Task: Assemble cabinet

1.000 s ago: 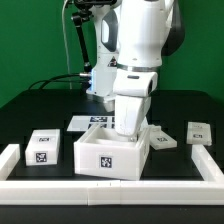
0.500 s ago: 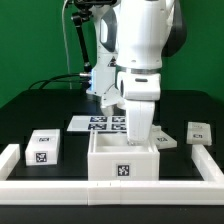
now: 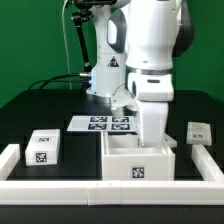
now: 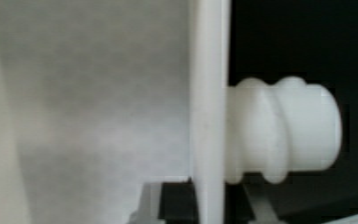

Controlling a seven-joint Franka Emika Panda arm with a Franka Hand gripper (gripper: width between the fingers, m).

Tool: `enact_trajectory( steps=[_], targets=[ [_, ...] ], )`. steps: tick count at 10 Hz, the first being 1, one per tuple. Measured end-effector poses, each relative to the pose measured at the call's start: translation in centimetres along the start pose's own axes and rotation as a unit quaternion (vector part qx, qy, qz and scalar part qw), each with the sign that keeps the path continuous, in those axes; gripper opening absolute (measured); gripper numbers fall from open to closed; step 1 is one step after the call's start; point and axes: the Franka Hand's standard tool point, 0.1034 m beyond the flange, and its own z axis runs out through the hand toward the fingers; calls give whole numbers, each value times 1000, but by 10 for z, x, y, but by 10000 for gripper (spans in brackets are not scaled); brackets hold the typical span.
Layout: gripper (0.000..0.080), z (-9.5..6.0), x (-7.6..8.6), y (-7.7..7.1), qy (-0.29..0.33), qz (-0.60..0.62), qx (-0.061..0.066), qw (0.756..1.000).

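Note:
The cabinet (image 3: 138, 160) is a hollow white box with a tag on its front, standing near the front rail, to the exterior view's right of middle. My gripper (image 3: 150, 132) reaches down from above and is shut on the cabinet's back wall. In the wrist view the gripper (image 4: 208, 205) holds a thin white panel edge (image 4: 208, 90) between its dark fingers. A ribbed white knob (image 4: 282, 130) sticks out from that panel on one side. The fingertips are hidden behind the wall in the exterior view.
A small white tagged block (image 3: 42, 146) lies at the exterior view's left. The marker board (image 3: 103, 123) lies behind the cabinet. Another small tagged part (image 3: 199, 131) lies at the right. A low white border rail (image 3: 60, 186) runs along the front and sides.
The gripper and the cabinet have moved together toward the exterior view's right, along the front rail. The other parts have not moved.

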Motion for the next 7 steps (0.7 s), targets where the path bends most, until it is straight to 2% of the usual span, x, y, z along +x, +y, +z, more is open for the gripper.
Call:
enact_trajectory(
  steps=[5,7],
  targets=[
    [34,-4,50,17,12,13,-12,1000],
    [34,-3,57,22,11,26,-8,1000]
  ],
)
